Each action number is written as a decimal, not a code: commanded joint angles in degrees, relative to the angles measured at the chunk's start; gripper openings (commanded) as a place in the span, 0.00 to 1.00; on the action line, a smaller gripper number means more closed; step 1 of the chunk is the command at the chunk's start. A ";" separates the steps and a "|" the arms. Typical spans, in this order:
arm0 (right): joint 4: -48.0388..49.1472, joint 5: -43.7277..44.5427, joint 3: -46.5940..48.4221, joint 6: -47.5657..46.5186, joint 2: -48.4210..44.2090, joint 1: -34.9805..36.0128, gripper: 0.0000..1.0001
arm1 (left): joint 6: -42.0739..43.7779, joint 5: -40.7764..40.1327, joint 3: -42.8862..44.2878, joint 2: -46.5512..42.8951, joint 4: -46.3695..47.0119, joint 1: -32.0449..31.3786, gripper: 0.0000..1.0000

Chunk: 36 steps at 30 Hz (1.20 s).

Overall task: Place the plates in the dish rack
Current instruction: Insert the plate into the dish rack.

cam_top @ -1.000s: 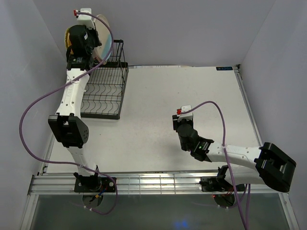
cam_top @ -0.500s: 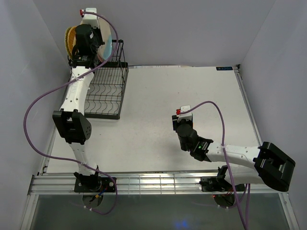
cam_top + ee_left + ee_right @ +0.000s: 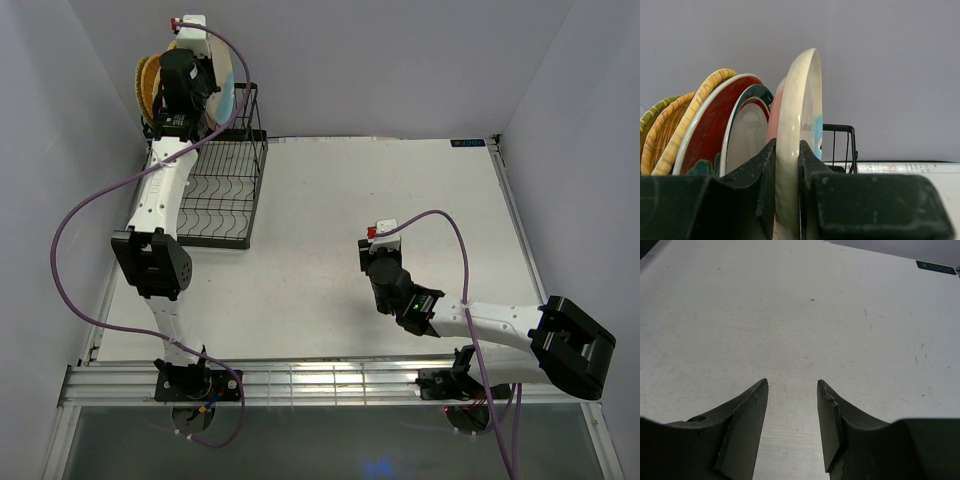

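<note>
My left gripper (image 3: 787, 145) is shut on the lower rim of a cream plate with teal pattern (image 3: 796, 120), held upright on edge. It stands beside the other plates: a pink one (image 3: 775, 117), a white one with green rim rings (image 3: 747, 132), a red one (image 3: 707, 137) and yellow woven ones (image 3: 670, 132), all on edge. From above, the left gripper (image 3: 181, 88) is over the far end of the black wire dish rack (image 3: 215, 195), with the cream plate (image 3: 228, 88) and a yellow plate (image 3: 146, 85) either side. My right gripper (image 3: 792, 382) is open over bare table, holding nothing (image 3: 368, 250).
The rack's raised black wire basket (image 3: 248, 108) stands right of the held plate, also in the left wrist view (image 3: 840, 145). Grey walls close in behind and to the left of the rack. The white table (image 3: 400, 190) carries a small teal label (image 3: 468, 143) at its far right.
The left arm has shifted slightly to the right with the cream plate still in its grip. The right arm has not moved.
</note>
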 commanded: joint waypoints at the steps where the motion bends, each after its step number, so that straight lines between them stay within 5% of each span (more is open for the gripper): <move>1: 1.09 0.68 2.34 1.33 -0.21 -0.35 0.50 | -0.18 0.58 3.25 -6.75 7.67 -0.81 0.00; 36: 0.48 0.42 2.52 1.86 -0.21 -0.44 0.50 | 0.08 -0.83 -2.90 -7.72 8.99 -1.78 0.00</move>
